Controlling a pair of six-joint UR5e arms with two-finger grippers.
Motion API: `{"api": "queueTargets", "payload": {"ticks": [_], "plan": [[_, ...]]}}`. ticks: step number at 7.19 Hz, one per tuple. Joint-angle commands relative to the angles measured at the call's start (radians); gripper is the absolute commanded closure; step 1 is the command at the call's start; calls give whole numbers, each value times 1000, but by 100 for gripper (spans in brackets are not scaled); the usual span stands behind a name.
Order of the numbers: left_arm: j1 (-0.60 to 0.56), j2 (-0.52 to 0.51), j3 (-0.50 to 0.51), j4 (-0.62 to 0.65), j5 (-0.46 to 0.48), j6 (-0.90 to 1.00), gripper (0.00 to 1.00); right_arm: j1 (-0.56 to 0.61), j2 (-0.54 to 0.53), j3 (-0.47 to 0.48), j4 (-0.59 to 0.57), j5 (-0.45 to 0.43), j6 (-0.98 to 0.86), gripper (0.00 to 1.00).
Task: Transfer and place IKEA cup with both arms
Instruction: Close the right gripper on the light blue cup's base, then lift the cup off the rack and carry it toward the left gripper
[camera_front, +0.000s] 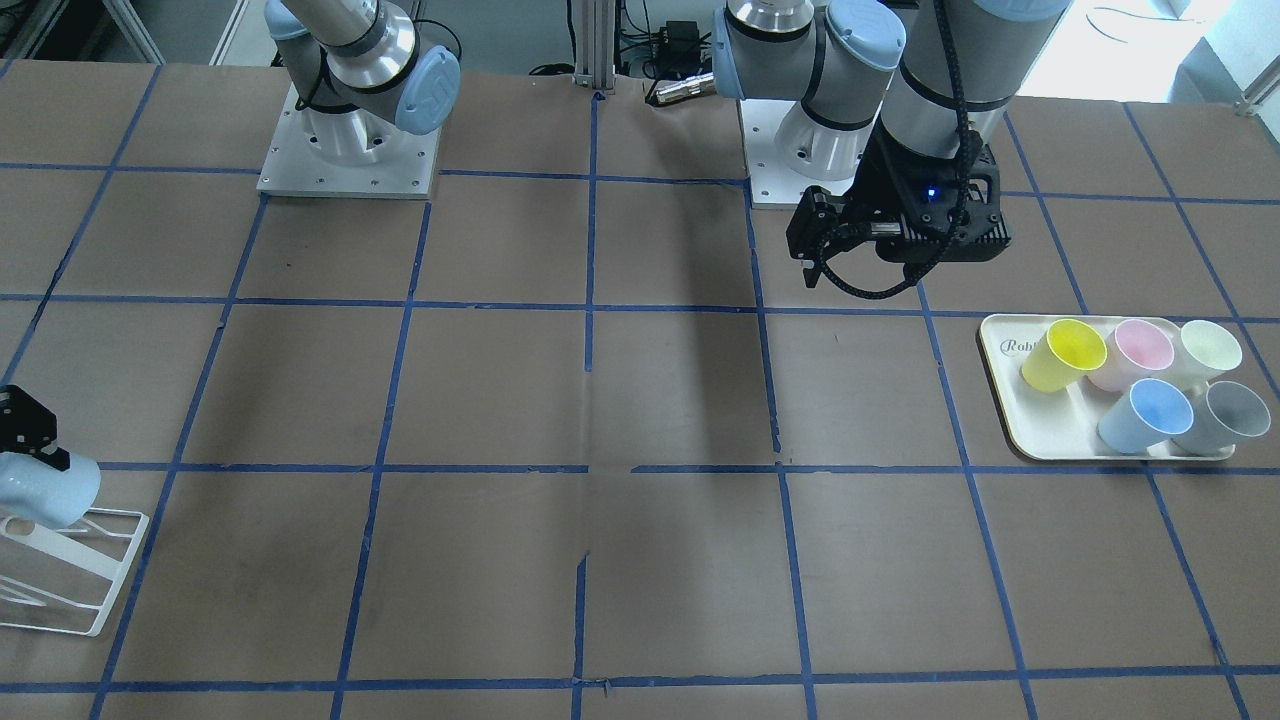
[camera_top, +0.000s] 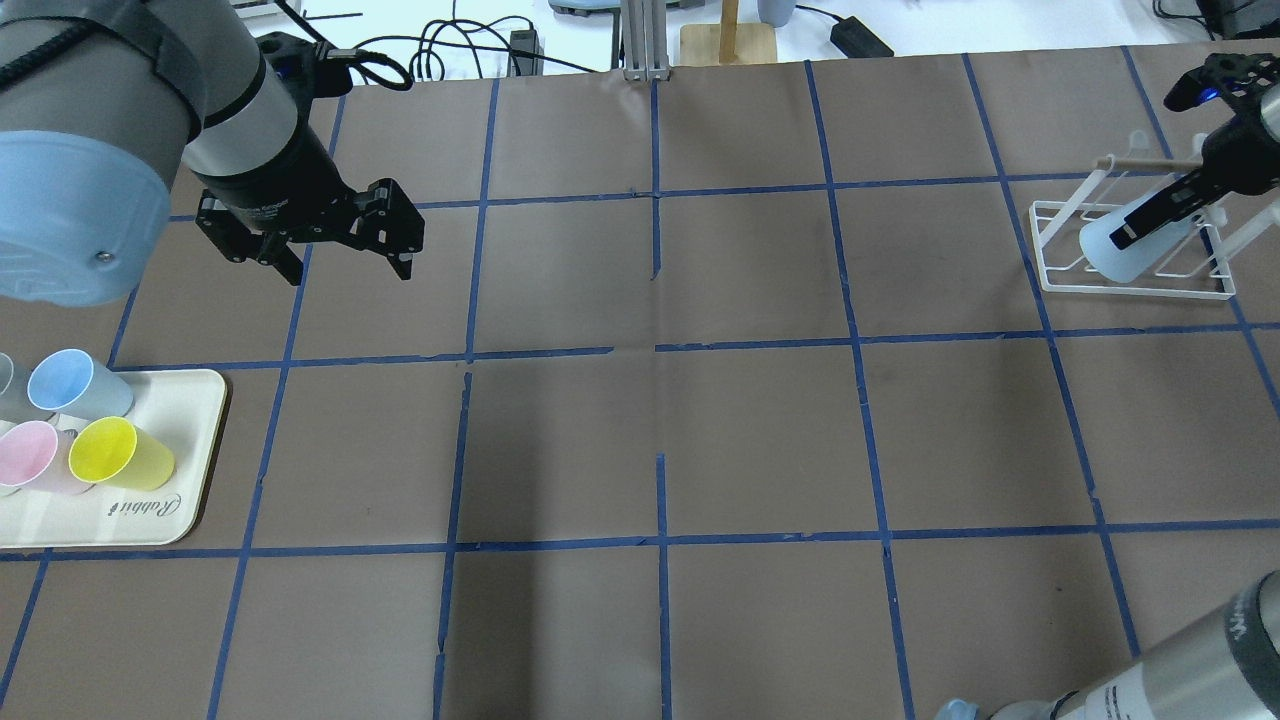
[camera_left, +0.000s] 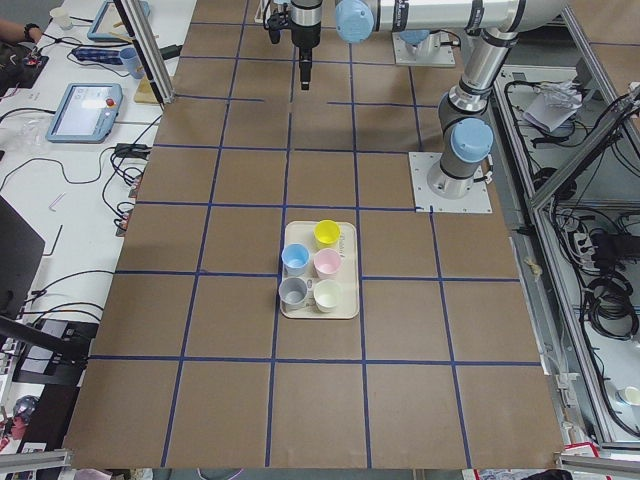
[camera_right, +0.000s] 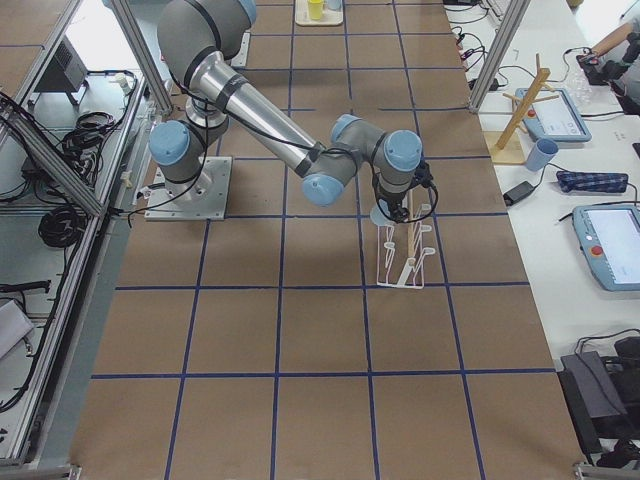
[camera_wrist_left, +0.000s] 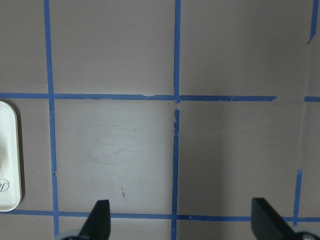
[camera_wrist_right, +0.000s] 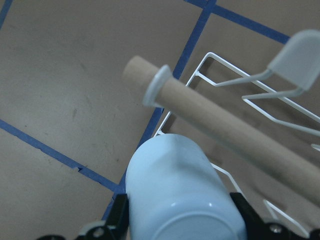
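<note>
My right gripper (camera_top: 1160, 215) is shut on the pale blue IKEA cup (camera_top: 1118, 252) and holds it tilted over the white wire rack (camera_top: 1140, 288) at the table's far right. In the right wrist view the cup (camera_wrist_right: 185, 195) sits between my fingers, its closed base towards the camera, just below the rack's wooden dowel (camera_wrist_right: 225, 125). The cup also shows in the front-facing view (camera_front: 45, 487). My left gripper (camera_top: 350, 272) is open and empty above bare table, apart from the tray. It also shows in the left wrist view (camera_wrist_left: 182, 220).
A cream tray (camera_top: 150, 520) at the left holds a near-identical light blue cup (camera_top: 75, 385), a yellow cup (camera_top: 120, 453), a pink cup (camera_top: 30, 455), a grey cup (camera_front: 1225, 415) and a pale one (camera_front: 1208, 350). Blue tape lines grid the brown table.
</note>
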Motion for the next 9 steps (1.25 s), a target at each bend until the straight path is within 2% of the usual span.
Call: {"api": "queueTargets", "payload": {"ticks": [1,5,7,8,9], "plan": [[1,0,0,0,-1,-1,0,0,-12,-10,10,-5,1,44],[-1,0,3,2,-1,-3,0,-2,-126,-26,113,-28,1,43],[-1,0,3,2,-1,-15,0,-2,-249,-25,208,-60,1,43],[4,-5,2,6,-1,2,0,0,-298,-25,260,-48,1,43],[13,-15,11,15,-4,-1,0,0,-332,-23,335,15,2,44]]}}
